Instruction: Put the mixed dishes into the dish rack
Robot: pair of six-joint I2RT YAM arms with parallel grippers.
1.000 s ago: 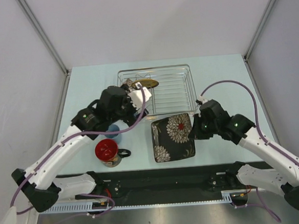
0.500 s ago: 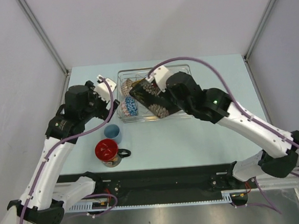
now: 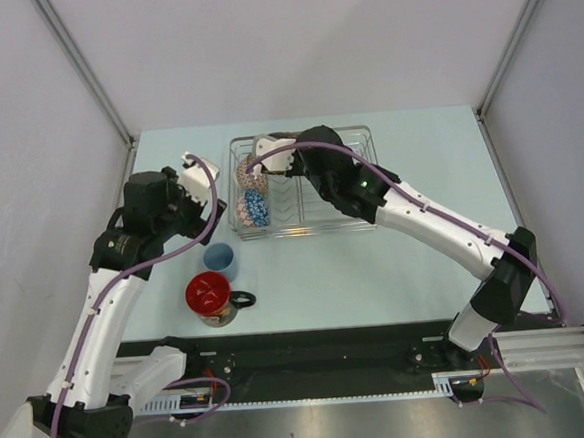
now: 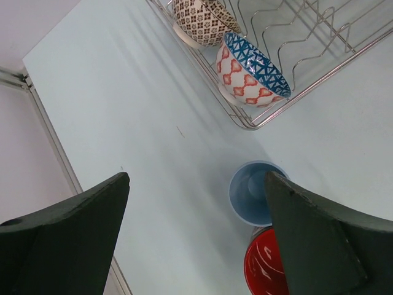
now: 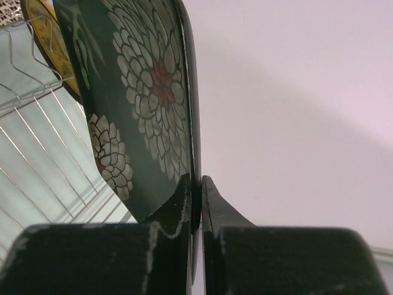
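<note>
A: Why is the dark square plate (image 5: 141,92) held on edge?

B: It is pinched at its rim by the right tool (image 5: 196,182), whose fingers are clenched on it. This way it can be lowered between the upright prongs of the dish rack (image 3: 303,228). Laid flat, it is judged, no slot would be entered. The plate is carried above the rack's far-left part and is not yet seated.

A: And the left tool (image 4: 198,181)?

B: It is spread wide and nothing is gripped. It is kept over the tabletop (image 4: 110,92) just left of the rack, where the plate's path is not crossed.

A: What is found in the rack?

B: Two bowls are tipped on their sides along the rack's left wall. The blue-patterned bowl (image 4: 252,70) is set at the near-left corner, with the brown-and-cream patterned bowl (image 4: 202,21) just beyond it. A yellow piece (image 5: 40,43) is glimpsed behind the plate, perhaps another dish, though too little of it is shown.

A: What is left outside the rack?

B: The light-blue cup (image 4: 255,193) is stood upright and empty just off the rack's near-left corner. The red-inside mug (image 4: 267,270) is placed beside the cup, farther from the rack.
</note>
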